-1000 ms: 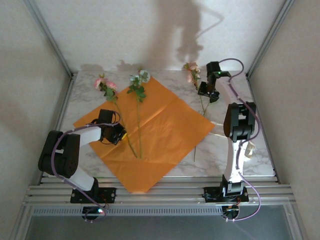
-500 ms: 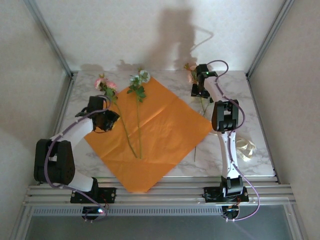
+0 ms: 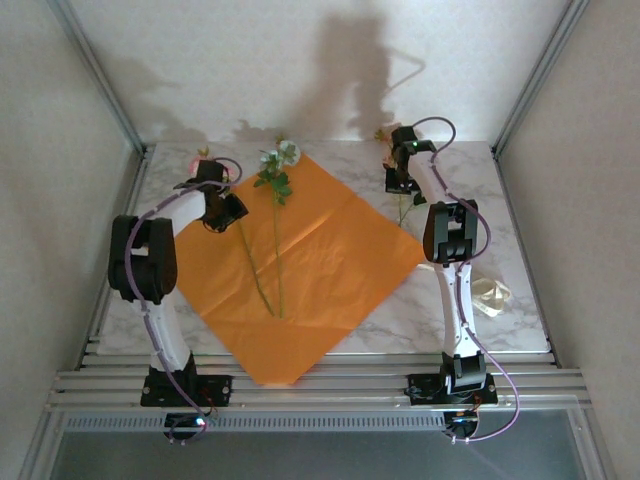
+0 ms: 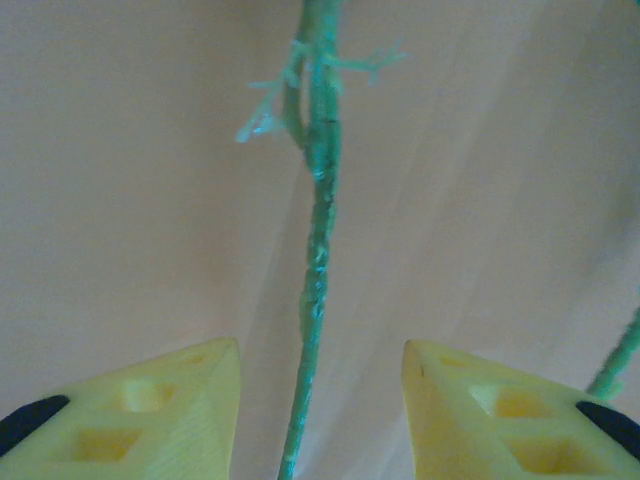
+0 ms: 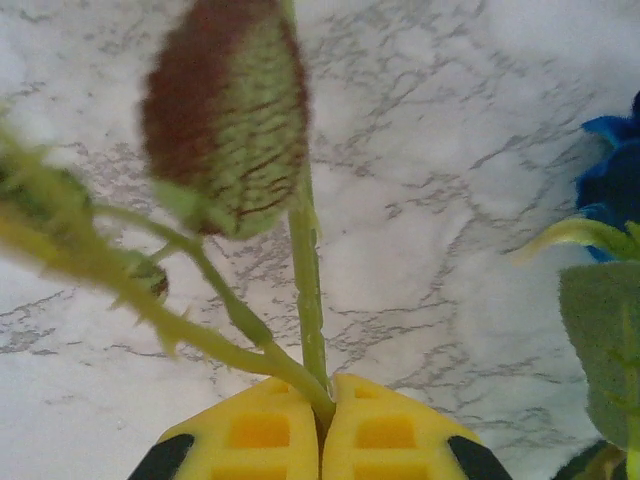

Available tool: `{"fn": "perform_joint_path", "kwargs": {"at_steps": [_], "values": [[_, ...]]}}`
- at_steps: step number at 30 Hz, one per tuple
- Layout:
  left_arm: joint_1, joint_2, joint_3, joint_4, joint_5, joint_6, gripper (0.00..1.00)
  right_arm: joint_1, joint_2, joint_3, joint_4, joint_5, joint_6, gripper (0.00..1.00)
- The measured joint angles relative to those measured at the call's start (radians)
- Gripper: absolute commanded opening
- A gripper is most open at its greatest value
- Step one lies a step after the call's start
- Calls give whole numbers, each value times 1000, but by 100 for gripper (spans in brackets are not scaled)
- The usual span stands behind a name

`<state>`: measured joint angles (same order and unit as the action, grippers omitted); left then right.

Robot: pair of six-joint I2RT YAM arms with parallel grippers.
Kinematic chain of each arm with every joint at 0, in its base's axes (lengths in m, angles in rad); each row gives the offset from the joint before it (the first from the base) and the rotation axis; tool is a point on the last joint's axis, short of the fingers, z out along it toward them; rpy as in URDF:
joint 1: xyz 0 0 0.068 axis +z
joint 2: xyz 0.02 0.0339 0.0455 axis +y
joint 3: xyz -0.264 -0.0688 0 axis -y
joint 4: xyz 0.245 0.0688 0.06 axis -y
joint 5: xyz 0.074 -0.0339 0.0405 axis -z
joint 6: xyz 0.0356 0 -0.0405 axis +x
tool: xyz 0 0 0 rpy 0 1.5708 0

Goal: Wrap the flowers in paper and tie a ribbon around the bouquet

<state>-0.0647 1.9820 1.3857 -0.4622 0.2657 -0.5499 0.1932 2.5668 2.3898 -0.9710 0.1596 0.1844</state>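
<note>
Within the spread left gripper (image 4: 320,350), one flower stem (image 4: 318,250) over orange paper (image 4: 130,200).

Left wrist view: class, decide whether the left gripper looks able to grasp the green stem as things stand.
Probably yes. The left gripper stands open with a finger on each side of the green stem, which lies bare on the orange paper, nothing between. It may pinch paper too.

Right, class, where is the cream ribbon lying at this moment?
In the top view, the ribbon lies on the marble table, right side, just beyond the right arm and off the orange paper.
</note>
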Motion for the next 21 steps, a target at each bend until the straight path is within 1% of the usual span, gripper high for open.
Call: {"fn": "perform_joint_path", "kwargs": {"at_steps": [2, 7, 10, 14, 18, 21], "values": [[-15, 28, 23, -14, -17, 32, 36, 6, -27, -10, 10, 31, -10, 0], [-56, 98, 89, -49, -75, 115, 15, 23, -165, -48, 58, 141, -41, 0], [-85, 111, 110, -65, -116, 156, 13, 26, -253, -52, 93, 201, -59, 0], [-117, 111, 115, -77, -172, 205, 1, 26, -320, -25, 121, 242, -69, 0], [-143, 101, 114, -89, -219, 247, 0, 26, -353, -12, 124, 225, -60, 0], [-164, 56, 91, -88, -241, 271, 0, 34, -366, -18, 122, 147, -24, 0]]}}
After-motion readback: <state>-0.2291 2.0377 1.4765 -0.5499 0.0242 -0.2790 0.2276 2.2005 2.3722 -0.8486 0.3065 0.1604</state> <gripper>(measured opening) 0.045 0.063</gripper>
